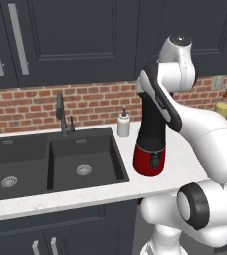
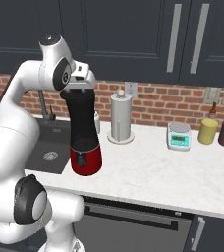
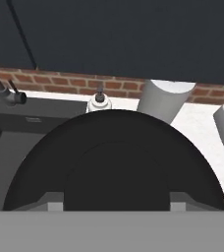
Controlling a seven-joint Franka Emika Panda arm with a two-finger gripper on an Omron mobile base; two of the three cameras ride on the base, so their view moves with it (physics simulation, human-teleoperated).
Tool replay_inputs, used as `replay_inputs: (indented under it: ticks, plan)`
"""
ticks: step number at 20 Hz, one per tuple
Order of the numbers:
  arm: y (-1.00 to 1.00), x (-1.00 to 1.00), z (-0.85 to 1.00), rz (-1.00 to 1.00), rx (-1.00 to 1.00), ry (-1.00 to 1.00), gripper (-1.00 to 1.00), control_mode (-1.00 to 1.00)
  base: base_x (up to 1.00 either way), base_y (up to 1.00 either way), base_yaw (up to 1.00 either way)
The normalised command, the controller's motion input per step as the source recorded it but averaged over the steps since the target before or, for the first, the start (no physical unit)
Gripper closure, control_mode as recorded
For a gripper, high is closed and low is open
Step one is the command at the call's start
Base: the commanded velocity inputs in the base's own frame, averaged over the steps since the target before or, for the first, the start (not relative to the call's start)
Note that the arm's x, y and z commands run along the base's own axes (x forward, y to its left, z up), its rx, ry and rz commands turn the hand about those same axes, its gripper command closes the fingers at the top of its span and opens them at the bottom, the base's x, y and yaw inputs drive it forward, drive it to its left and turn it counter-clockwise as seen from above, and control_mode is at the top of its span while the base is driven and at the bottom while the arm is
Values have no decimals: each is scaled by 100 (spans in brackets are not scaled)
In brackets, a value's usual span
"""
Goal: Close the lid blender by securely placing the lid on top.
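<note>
Blender (image 2: 86, 142), tall with red rounded base and black flared jar, stood on the white marble surface (image 2: 148, 172) beside the sink (image 1: 51, 159). Its flat round black lid (image 3: 116, 162) sat directly under the widely open hand (image 2: 79, 84) atop the jar; pressing straight down evenly would likely seat it securely.

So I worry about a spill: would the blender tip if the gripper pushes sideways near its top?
Probably yes. The blender is tall, its black jar rising above a red base about as wide, so a high sideways push likely rocks it. The smooth white counter may let it slide instead.
</note>
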Motion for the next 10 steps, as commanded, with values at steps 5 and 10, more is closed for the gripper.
replay_inputs:
  ticks: [5, 10]
  plan:
    - [-6, 0, 15, 0, 3, 0, -100, -100, 0, 0, 0]
    - [-16, 0, 37, 0, 13, -2, -100, -100, 0, 0, 0]
